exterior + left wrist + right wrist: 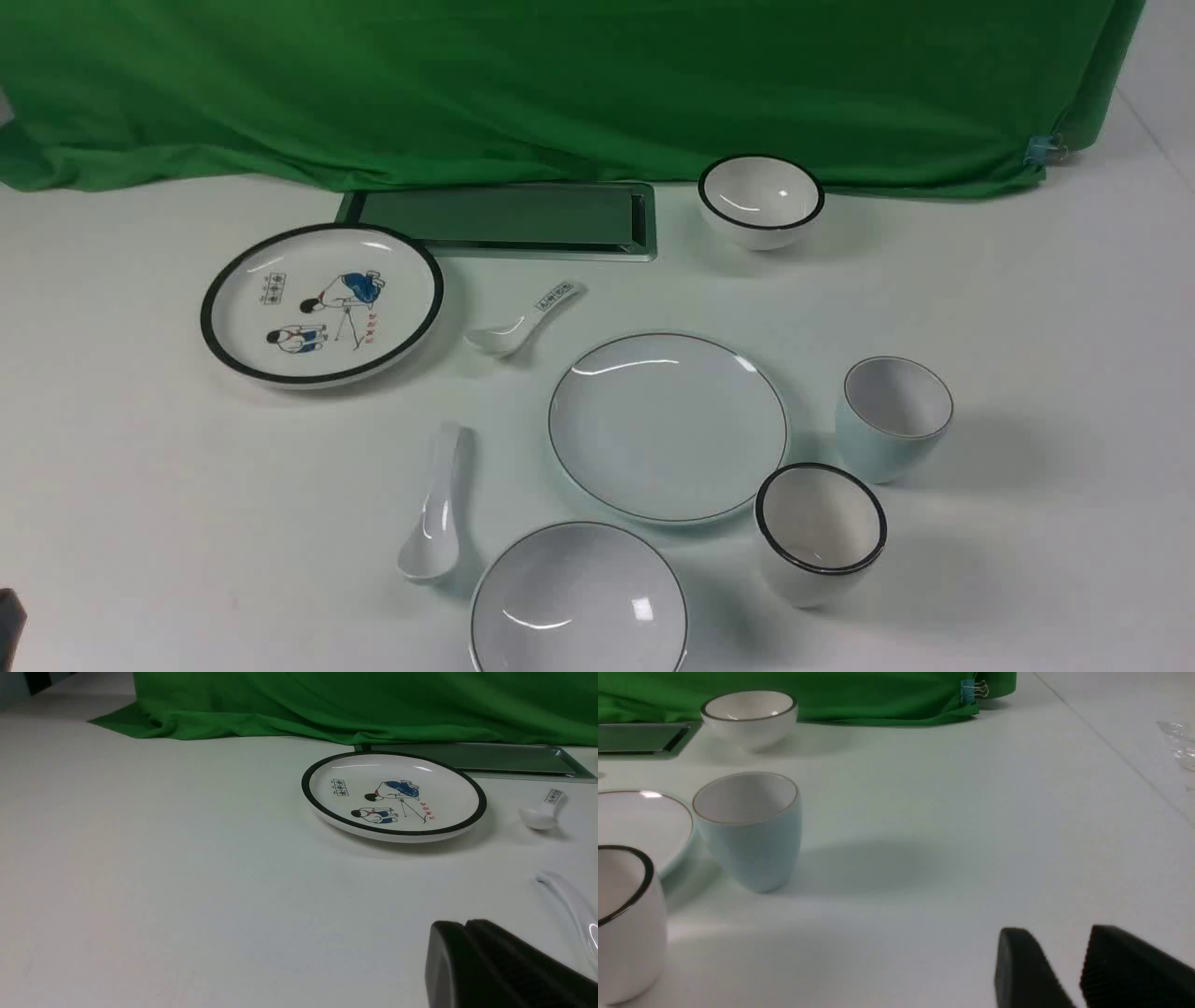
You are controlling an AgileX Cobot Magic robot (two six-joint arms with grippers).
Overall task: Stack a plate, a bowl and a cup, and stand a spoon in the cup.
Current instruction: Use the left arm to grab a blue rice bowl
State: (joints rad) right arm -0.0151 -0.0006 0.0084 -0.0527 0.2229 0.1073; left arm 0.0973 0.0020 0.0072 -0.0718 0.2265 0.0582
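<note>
The bowl is glazed ceramic, we judge: stiff, slippery, breakable, so we would pinch its thin rim. It sits well right of the left gripper, clenched on nothing; the right gripper stands parted and empty. The plate lies just beyond the bowl.

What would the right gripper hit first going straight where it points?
Probably nothing, depth unclear: ahead of the right gripper lies bare white table; the pale blue handleless cup stands aside.

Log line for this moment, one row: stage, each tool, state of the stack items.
stage: nothing stacked yet | left tool: shut, empty | right tool: open, empty | plate, bowl, cup, spoon: unstacked
</note>
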